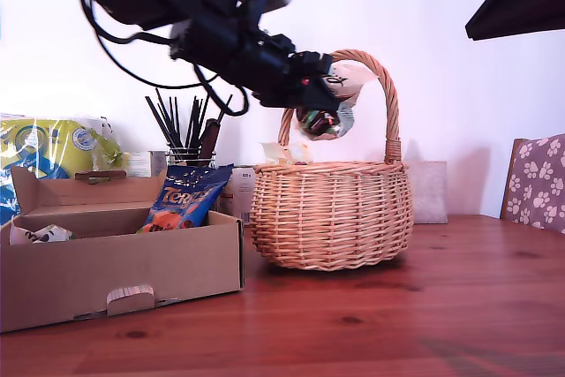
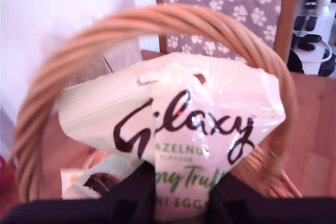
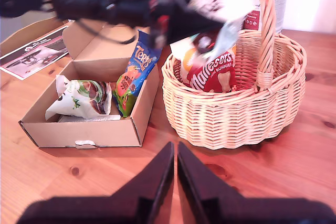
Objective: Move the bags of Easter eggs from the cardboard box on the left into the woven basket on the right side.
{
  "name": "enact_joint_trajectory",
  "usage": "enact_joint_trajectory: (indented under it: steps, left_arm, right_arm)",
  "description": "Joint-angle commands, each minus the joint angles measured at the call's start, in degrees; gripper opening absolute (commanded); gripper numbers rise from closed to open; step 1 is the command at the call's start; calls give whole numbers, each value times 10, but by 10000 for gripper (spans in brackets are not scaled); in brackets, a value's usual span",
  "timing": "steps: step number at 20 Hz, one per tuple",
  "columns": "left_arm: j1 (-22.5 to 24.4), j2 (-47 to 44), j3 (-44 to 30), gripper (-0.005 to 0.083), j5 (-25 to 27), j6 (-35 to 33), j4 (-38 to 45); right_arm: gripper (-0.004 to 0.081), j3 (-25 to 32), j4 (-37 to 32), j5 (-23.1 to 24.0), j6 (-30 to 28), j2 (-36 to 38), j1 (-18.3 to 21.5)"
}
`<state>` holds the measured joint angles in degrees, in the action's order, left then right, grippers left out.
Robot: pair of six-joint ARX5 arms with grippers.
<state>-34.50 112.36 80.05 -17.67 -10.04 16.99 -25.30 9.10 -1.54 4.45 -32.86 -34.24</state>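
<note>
Item, nearest in the exterior view: reddish-brown wooden surface (image 1: 424, 306), bare in the foreground.

Item, lower left of the exterior view: shallow brown corrugated cardboard box (image 1: 106, 267), flap lid raised behind, tuck tab at its front. Inside, a dark blue glossy bag with orange lettering (image 1: 184, 199) leans against the wall nearest the basket; a crumpled green-and-white bag (image 1: 40, 234) lies at the opposite end.

Item, centre of the exterior view: round light-tan woven basket (image 1: 331, 214) with tall arched handle, just beside the box. The second wrist view shows a red-orange bag with white lettering (image 3: 212, 74) standing inside it.

Item, above the basket opening, under the handle arch: my first gripper (image 1: 328, 87), fingers clamped on a pale cream glossy bag with dark script lettering (image 2: 184, 129), held in the air.

Item: my second gripper (image 3: 175, 171), low over the surface before box and basket, fingers nearly together, holding nothing.

Item, behind the box: black wire holder of dark sticks (image 1: 181, 134); large yellow-green-and-blue plastic pack (image 1: 48, 152).

Item, far right edge of the exterior view: paw-print chair back (image 1: 537, 181).
</note>
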Motion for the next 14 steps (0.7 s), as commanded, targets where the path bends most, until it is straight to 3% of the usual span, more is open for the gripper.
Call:
enact_joint_trajectory:
  steps: [1, 7, 12, 13, 14]
  left_arm:
    - [-2, 40, 19, 44, 2, 7, -3]
    - [-4, 108, 97, 44, 28, 11, -27]
    - [-5, 118, 103, 57, 45, 11, -32]
    - [-7, 118, 103, 120, 45, 11, -27]
    - [-10, 118, 103, 249, 44, 11, -21]
  right_arm:
    - [-12, 0, -2, 0, 0, 1, -2]
    - [-12, 0, -2, 0, 0, 1, -2]
    - [-12, 0, -2, 0, 0, 1, -2]
    - [-13, 0, -2, 0, 0, 1, -2]
    - [-12, 0, -2, 0, 0, 1, -2]
